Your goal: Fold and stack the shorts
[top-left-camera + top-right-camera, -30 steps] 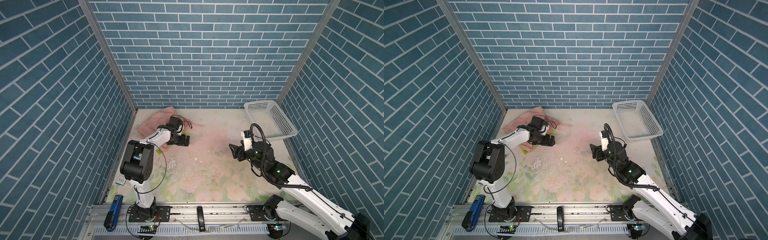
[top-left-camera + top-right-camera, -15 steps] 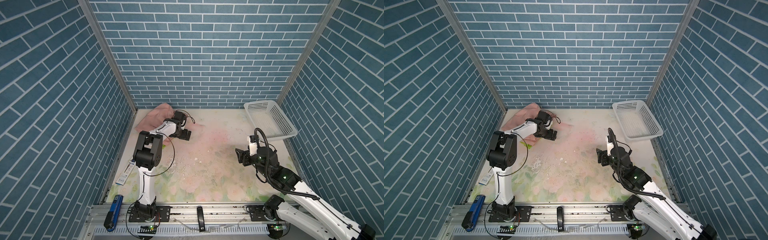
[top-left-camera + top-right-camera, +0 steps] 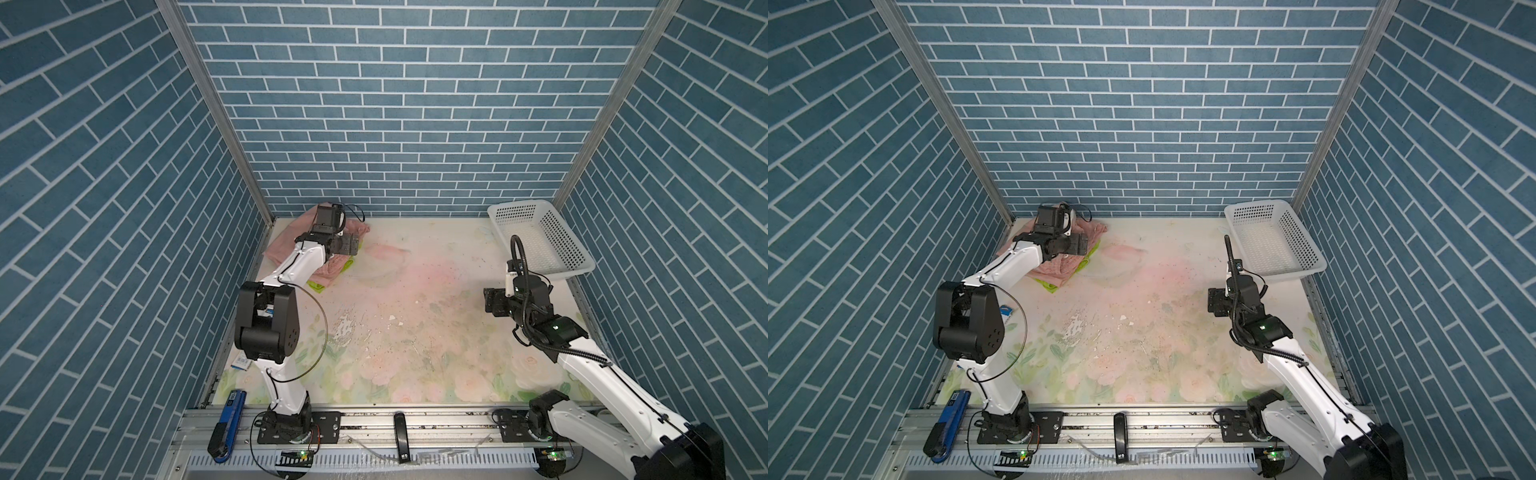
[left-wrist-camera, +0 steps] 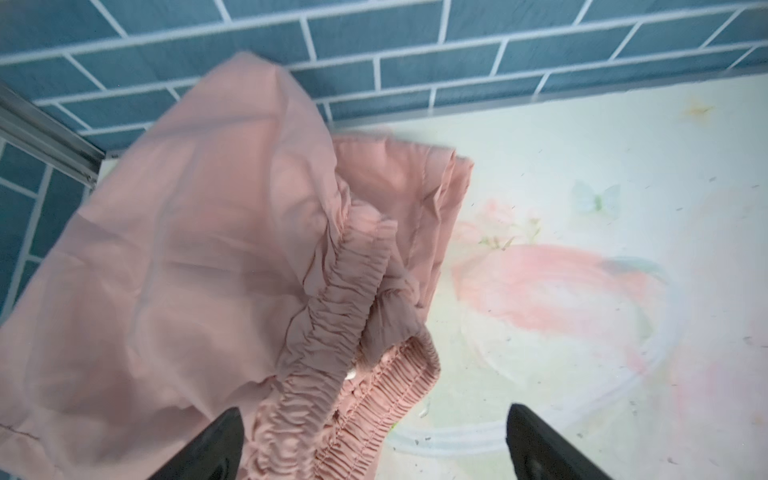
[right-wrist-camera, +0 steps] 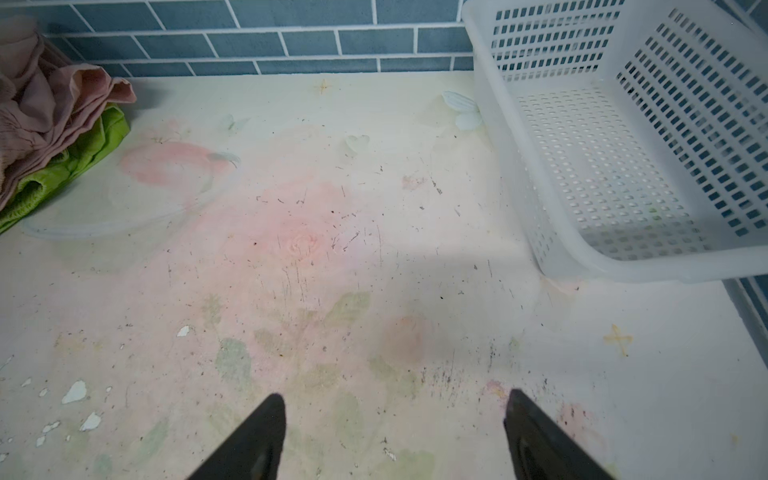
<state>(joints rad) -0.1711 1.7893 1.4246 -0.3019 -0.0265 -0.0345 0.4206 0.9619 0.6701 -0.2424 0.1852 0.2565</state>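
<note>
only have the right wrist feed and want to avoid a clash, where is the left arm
observer: The left gripper hovers over the pink shorts in the far left corner.
operator: is it holding them
observer: No, its jaws stand open and empty; the waistband lies loose below them.
operator: is that pair folded flat
observer: No, it is rumpled, with fabric bunched up against the back wall.
</note>
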